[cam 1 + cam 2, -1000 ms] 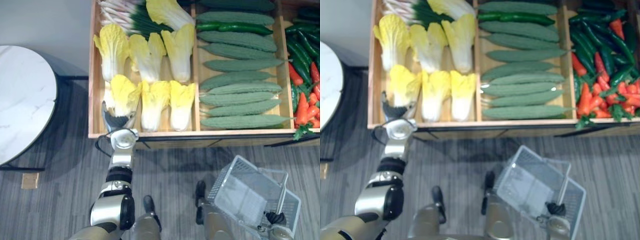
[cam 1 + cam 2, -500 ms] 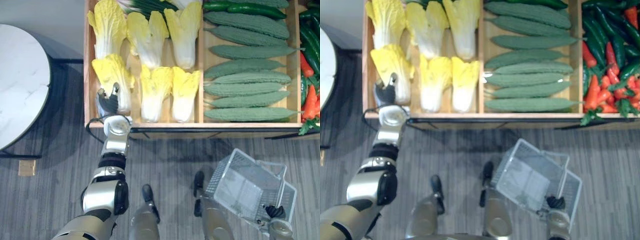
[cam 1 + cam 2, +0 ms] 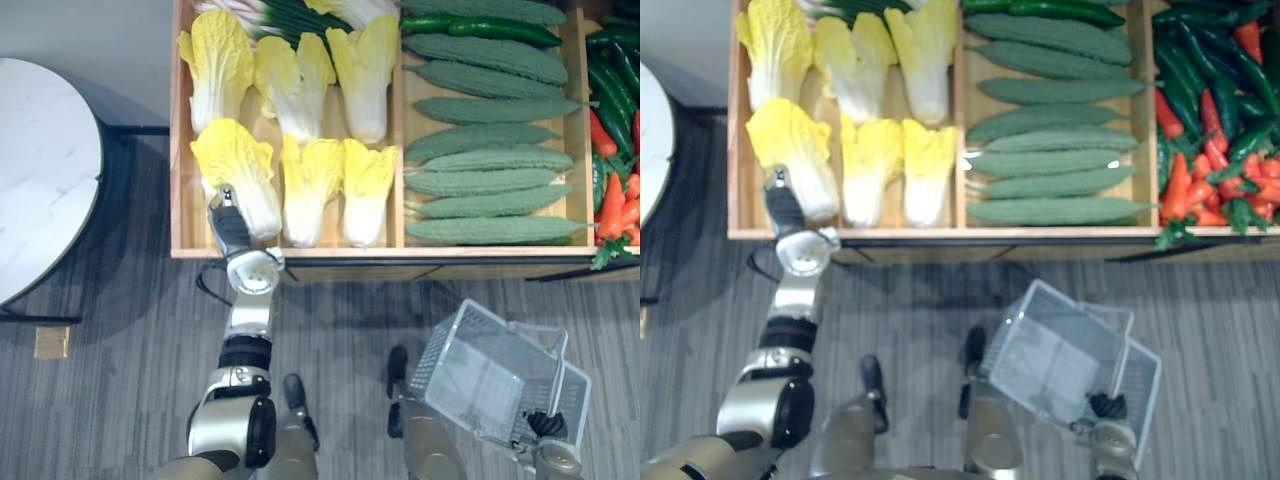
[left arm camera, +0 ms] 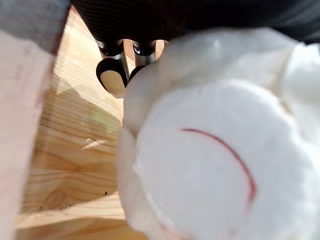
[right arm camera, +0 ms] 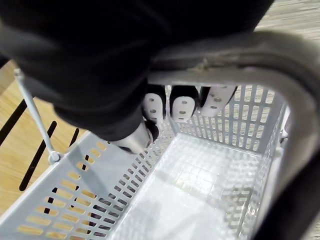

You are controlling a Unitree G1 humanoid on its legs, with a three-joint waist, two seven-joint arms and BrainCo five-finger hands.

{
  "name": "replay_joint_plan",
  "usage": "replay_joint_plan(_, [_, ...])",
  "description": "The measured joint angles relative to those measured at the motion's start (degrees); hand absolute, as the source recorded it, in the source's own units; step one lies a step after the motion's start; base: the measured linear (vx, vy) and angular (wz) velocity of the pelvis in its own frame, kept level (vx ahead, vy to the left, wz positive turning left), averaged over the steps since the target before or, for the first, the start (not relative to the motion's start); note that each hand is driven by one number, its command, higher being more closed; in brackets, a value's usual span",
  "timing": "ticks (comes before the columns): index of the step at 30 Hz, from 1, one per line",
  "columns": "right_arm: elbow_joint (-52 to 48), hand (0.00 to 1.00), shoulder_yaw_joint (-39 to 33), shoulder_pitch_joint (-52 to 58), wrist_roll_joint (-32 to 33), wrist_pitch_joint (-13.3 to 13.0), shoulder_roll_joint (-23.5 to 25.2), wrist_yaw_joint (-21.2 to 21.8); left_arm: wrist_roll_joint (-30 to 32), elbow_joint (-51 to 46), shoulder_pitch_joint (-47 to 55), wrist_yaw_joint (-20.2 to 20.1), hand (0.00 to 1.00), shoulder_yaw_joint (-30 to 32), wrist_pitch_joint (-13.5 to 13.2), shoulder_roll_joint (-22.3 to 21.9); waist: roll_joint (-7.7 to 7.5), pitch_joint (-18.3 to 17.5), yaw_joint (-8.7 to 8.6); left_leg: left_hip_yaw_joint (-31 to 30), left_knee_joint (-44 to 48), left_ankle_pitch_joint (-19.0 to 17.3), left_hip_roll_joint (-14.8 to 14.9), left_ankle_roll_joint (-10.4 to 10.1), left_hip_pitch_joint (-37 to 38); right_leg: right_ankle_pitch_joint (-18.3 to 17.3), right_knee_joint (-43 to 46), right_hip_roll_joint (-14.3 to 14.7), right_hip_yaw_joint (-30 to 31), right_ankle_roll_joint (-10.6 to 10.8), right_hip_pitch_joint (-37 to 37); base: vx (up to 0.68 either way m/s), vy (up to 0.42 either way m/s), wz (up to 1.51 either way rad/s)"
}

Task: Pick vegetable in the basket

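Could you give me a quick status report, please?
Left robot hand curled on near-left cabbage in the crate. Right robot hand holds basket handle; basket empty. Nothing blocking.

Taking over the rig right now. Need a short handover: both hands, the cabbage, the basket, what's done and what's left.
Left hand: at the base of the near-left cabbage, left compartment of the wooden crate; grip cannot be confirmed.
Right hand: shut on the handle of the basket, held low on the robot's right.
Done: reach to the cabbage.
Left: the basket has no vegetable in it yet. Secure the cabbage, lift it out, carry it across, drop it in.
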Motion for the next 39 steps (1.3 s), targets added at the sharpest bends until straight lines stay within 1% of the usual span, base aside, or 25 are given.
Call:
replay_joint_plan(7, [0.72,1.0,0.01,0.0,-0.04,0.0,0.01,-0.01,0.56,-5.24,3.98,0.03,1.0,-0.4,0.16,-1.33,0.13,-0.07,0.05,0.15,-0.27,0.02,0.0,0.01,0.59,0.0,-0.01,0.15,0.22,0.0,0.3,0.0,0.0,0.0])
replay_joint_plan(12, [1.18,1.0,0.0,0.0,-0.06,-0.05,0.06,-0.01,0.55,-9.15,6.22,0.36,1.0,-0.23,1.04,-2.29,0.21,-0.23,0.03,0.36,-0.33,0.02,0.01,0.01,0.77,0.0,-0.01,0.23,0.47,0.0,0.3,0.0,0.001,-0.01])
replay_joint_plan(14, [1.2,1.0,0.0,0.01,-0.09,-0.09,0.13,0.0,0.51,-11.22,7.64,1.35,1.0,0.38,1.11,-3.39,0.18,-0.35,0.05,0.54,-0.33,0.02,0.02,0.01,0.89,0.01,0.0,0.26,0.65,0.0,0.3,-0.01,0.002,-0.02])
replay_joint_plan(18, [1.33,1.0,0.0,0.03,-0.1,-0.1,0.36,0.0,0.51,-13.6,9.57,2.77,1.0,1.17,1.47,-3.67,0.09,-0.54,0.1,0.81,-0.33,0.02,0.08,0.01,1.08,0.02,0.06,0.35,0.99,0.01,0.3,-0.01,0.002,-0.03])
replay_joint_plan(22, [2.09,1.0,0.03,0.59,-0.11,-0.09,0.71,0.01,0.51,-14.81,10.41,2.95,1.0,1.65,1.49,-3.68,0.07,-2.27,0.19,0.84,-0.38,0.01,0.11,0.0,1.08,0.02,0.05,0.39,1.09,0.01,0.28,0.0,0.0,0.0])
replay_joint_plan(23, [2.14,1.0,0.06,0.77,-0.14,-0.09,0.73,0.12,0.51,-14.82,10.42,2.95,0.0,1.98,1.55,-3.67,0.09,-2.93,0.19,0.83,-0.4,0.01,0.08,0.0,1.04,0.02,0.05,0.36,1.14,0.01,0.2,0.0,0.0,0.0])
replay_joint_plan(26, [2.11,1.0,0.08,0.88,-0.18,-0.11,0.74,0.27,0.51,-14.38,10.42,2.94,0.0,3.13,1.78,-3.14,0.08,-3.33,0.19,0.77,-0.28,0.01,0.1,0.0,0.65,0.11,0.06,0.36,1.22,0.12,-0.1,0.0,0.0,0.0])
replay_joint_plan(30, [2.08,1.0,0.08,0.88,-0.18,-0.09,0.72,0.31,0.44,-10.53,10.24,2.73,0.0,4.97,2.32,-2.09,0.08,-3.33,0.15,0.78,-0.25,0.02,0.07,0.01,0.58,0.24,0.06,0.36,1.36,0.09,-0.21,0.0,0.0,0.0])
replay_joint_plan(33, [2.1,1.0,0.07,0.89,-0.19,-0.04,0.68,0.33,-0.19,-5.82,7.96,2.65,0.0,7.48,2.23,1.22,0.08,-3.33,0.06,0.85,-0.11,0.03,0.04,0.02,0.51,0.37,0.04,0.35,1.5,0.07,-0.33,0.0,0.0,0.0])
replay_joint_plan(35, [2.09,1.0,0.08,0.89,-0.2,-0.09,0.67,0.33,-1.12,-1.73,5.31,2.65,0.0,9.03,2.24,4.2,0.07,-3.33,-0.01,0.86,0.06,0.04,0.03,0.04,0.33,0.56,-0.01,0.34,1.56,0.0,-0.43,0.0,0.0,0.0])
replay_joint_plan(39, [2.14,1.0,0.11,0.89,-0.2,-0.12,0.65,0.33,-2.14,-0.88,4.1,2.66,0.0,10.79,2.35,6.11,-0.07,-3.44,-0.19,0.86,0.17,0.1,-0.06,0.12,-0.13,0.72,-0.04,0.28,1.63,-0.01,-0.86,0.0,0.0,0.0])
